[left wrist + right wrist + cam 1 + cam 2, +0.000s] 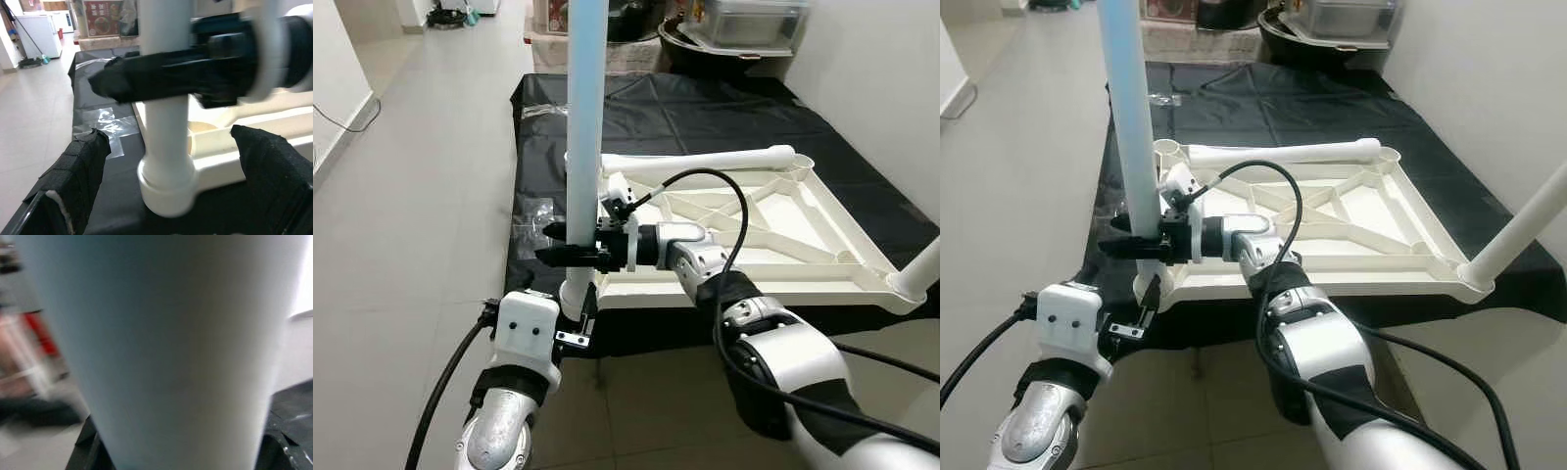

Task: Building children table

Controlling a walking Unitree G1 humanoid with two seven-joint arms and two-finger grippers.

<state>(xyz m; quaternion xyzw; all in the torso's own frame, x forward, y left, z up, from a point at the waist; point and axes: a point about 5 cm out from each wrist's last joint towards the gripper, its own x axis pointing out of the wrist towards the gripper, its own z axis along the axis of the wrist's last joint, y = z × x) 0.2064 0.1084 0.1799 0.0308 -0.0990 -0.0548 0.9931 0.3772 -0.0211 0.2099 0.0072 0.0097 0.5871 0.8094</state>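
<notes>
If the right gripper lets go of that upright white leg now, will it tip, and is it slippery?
Likely stays up: the leg sits in the tabletop's corner socket. Tall, so it may wobble if not seated fully. Its smooth round surface looks slippery for the right gripper.

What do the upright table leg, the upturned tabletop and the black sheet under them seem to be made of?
Upright leg: likely moulded plastic, smooth matt pale blue-white, seamless tube.
Upturned tabletop: apparently the same plastic, cream-white; moulded ribs and corner sockets suggest it.
Black sheet: looks like thin plastic film, glossy and wrinkled, catching highlights.
</notes>
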